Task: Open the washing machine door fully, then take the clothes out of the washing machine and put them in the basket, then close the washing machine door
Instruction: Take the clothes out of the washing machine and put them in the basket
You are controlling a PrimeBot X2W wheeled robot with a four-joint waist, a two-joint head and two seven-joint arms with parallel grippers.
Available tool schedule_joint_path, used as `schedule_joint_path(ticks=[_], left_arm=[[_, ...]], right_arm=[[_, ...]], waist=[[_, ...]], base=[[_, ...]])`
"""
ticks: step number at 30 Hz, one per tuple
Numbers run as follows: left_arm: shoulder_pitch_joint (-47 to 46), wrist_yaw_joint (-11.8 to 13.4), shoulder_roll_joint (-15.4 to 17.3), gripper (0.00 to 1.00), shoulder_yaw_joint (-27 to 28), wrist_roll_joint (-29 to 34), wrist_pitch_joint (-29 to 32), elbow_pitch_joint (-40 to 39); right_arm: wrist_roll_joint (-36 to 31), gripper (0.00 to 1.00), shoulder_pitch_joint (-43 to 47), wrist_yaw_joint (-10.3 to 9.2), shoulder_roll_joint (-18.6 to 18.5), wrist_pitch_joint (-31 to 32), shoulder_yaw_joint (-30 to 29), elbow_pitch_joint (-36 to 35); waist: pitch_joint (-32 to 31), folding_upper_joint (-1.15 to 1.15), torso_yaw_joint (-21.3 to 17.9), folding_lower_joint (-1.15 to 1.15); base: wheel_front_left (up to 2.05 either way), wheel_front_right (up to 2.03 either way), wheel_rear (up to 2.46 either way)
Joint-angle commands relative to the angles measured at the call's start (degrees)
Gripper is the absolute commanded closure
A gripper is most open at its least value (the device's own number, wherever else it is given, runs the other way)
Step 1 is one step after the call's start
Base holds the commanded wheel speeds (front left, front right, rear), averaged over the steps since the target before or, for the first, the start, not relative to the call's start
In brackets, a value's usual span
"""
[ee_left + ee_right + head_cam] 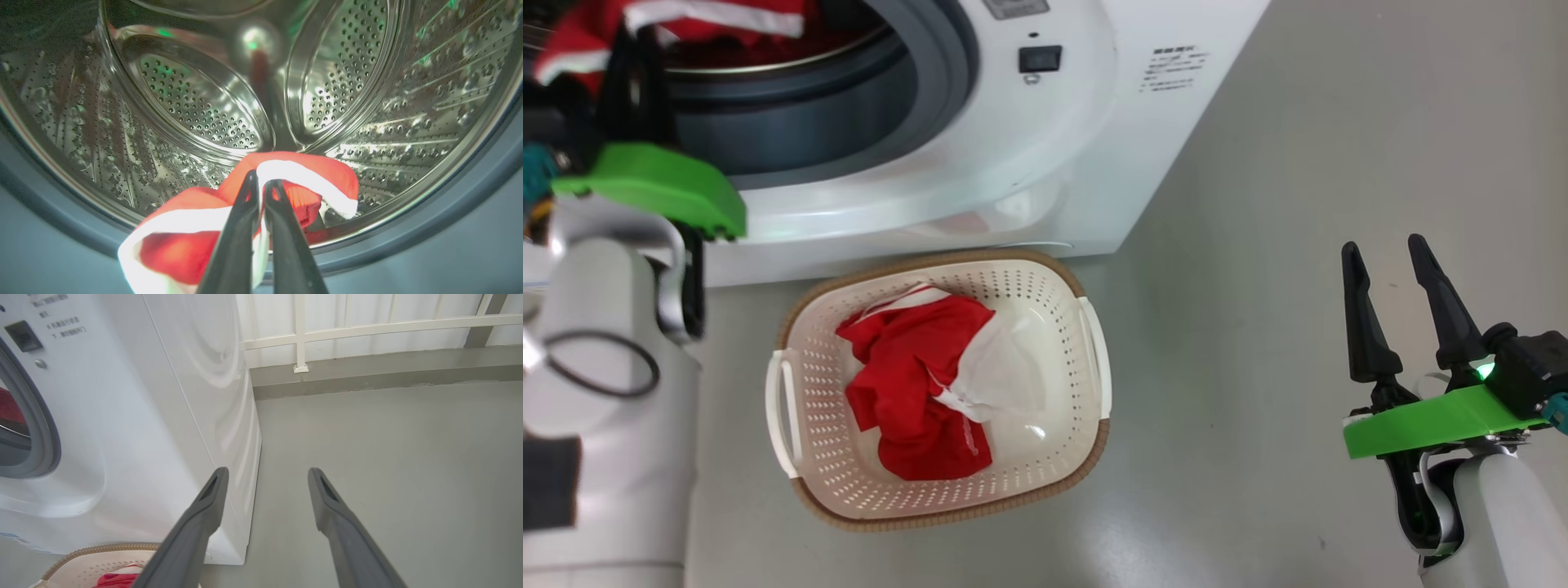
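Observation:
The white washing machine [1045,155] stands open; its door is out of view. In the left wrist view my left gripper [261,181] is shut on a red garment with white trim [179,241], part of the clothes, held at the lip of the steel drum [196,106]. In the head view that garment [686,24] hangs at the drum mouth above my left wrist. Another red and white garment [915,384] lies in the cream basket [1062,327] on the floor before the machine. My right gripper [1387,253] is open and holds nothing, right of the basket.
Grey floor [1298,204] stretches to the right of the machine. A white railing [367,326] on a low kerb runs along the back in the right wrist view. The basket's rim [102,549] shows at that view's lower left.

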Motion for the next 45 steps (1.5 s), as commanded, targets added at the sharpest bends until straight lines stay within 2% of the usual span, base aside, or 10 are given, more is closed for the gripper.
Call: schedule_joint_path(ticks=[1, 11, 21, 32, 40, 45], left_arm=[[1.7, -0.2, 1.6, 1.00, 1.9, -0.3, -0.7, -3.1], [12.0, -3.9, -3.4, 1.00, 6.7, -1.5, -0.7, -17.4], [19.5, -5.8, -4.5, 1.00, 7.8, -4.6, -0.7, -27.5], [26.7, -5.6, -4.5, 1.00, 7.0, -8.6, -0.7, -40.9], [29.7, -4.0, -4.5, 1.00, 6.3, -10.2, -0.7, -51.0], [31.8, -3.1, -4.5, 1.00, 4.7, -9.9, -0.7, -54.1]], right_arm=[[-0.6, 0.00, 1.9, 0.36, 0.0, -0.4, 0.7, -1.1], [-1.3, 0.00, 3.0, 0.36, 0.0, -0.4, -0.2, -1.2], [-1.5, 0.00, 3.5, 0.36, 0.0, -0.4, -0.4, -1.3], [-1.5, 0.00, 3.7, 0.36, 0.0, -0.4, -0.7, -1.4], [-1.4, 0.00, 3.4, 0.36, 0.0, -0.4, -0.6, -1.3], [-1.3, 0.00, 3.6, 0.36, 0.0, -0.4, -0.4, -1.3]], waist=[[-0.7, 0.00, 0.8, 0.00], [-1.9, 0.00, 2.3, 0.00], [-2.5, 0.00, 2.7, 0.00], [-2.7, 0.00, 2.9, 0.00], [-2.8, 0.00, 2.6, 0.00], [-2.9, 0.00, 2.3, 0.00]], base=[[0.00, 0.00, 0.00], [0.00, 0.00, 0.00], [0.00, 0.00, 0.00], [0.00, 0.00, 0.00], [0.00, 0.00, 0.00], [0.00, 0.00, 0.00]])
